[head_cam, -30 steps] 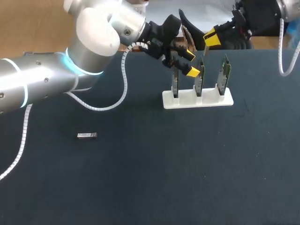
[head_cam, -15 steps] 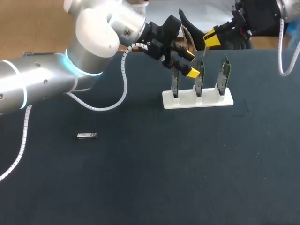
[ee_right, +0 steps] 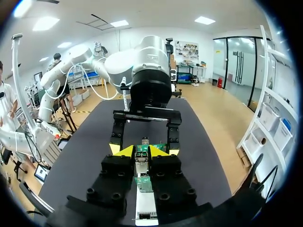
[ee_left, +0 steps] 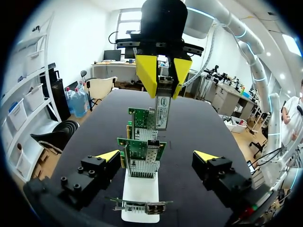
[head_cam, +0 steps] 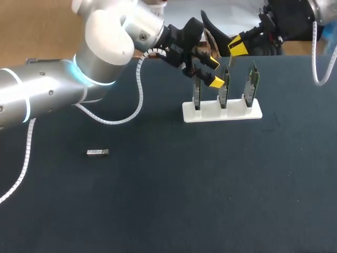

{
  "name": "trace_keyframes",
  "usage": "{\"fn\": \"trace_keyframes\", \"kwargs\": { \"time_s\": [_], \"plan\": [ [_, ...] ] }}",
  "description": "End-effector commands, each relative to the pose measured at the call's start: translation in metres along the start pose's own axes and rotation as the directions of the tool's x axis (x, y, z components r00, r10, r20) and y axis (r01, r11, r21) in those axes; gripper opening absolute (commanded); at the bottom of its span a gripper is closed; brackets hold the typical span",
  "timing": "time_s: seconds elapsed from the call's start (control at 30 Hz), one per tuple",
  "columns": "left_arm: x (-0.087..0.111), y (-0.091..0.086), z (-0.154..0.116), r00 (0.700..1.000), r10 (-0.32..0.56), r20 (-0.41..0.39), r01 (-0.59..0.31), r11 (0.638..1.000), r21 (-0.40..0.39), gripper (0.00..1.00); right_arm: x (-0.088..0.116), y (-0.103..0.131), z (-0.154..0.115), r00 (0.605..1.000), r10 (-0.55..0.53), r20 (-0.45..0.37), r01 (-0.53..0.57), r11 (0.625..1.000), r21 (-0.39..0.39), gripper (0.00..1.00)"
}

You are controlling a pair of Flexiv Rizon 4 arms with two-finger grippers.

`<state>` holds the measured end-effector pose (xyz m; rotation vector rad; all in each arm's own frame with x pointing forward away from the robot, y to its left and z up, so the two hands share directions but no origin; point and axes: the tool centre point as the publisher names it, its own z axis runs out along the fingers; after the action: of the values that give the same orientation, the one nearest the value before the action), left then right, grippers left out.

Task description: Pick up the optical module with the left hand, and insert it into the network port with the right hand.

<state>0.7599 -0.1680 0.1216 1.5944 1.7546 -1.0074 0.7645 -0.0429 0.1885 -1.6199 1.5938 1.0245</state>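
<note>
A silver optical module (ee_left: pixel 161 108) hangs upright between the yellow fingertips of my right gripper (ee_left: pixel 163 78), which is shut on it just above the green network cards (ee_left: pixel 142 151). The right wrist view has that gripper (ee_right: pixel 141 151) over the cards with the module (ee_right: pixel 141 163) between its tips. Three cards stand in a white stand (head_cam: pixel 221 112) at the back of the table. My left gripper (head_cam: pixel 215 71) is open beside the left and middle cards, its fingers (ee_left: pixel 106 158) wide apart on either side of the row. A second module (head_cam: pixel 98 152) lies flat on the dark table.
The dark table (head_cam: pixel 200 190) stretches in front of the stand. My left arm (head_cam: pixel 105 47) crosses the back left of the table, with its white cable looping down towards the table.
My right gripper with the module has shifted very slightly. The left arm and the module on the table have not moved.
</note>
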Motion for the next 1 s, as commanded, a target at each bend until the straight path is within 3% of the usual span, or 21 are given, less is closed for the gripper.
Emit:
{"fn": "trace_keyframes", "kwargs": {
  "time_s": [0.03,0.3,1.0],
  "plan": [
    [-0.001,0.0,0.0,1.0,-0.002,-0.003,0.002,1.0,-0.002,1.0,0.0,-0.003,0.003,1.0,-0.003,-0.006,0.003,1.0,-0.011,0.0],
    [-0.001,0.0,0.0,1.0,-0.002,-0.003,0.002,1.0,-0.002,1.0,0.008,-0.002,0.011,1.0,0.005,-0.028,-0.006,1.0,-0.021,0.0],
    [-0.001,0.0,0.0,1.0,-0.002,-0.003,0.002,1.0,-0.002,1.0,0.006,-0.011,0.014,0.998,-0.032,-0.049,0.029,0.998,-0.059,0.0]
  ]
}}
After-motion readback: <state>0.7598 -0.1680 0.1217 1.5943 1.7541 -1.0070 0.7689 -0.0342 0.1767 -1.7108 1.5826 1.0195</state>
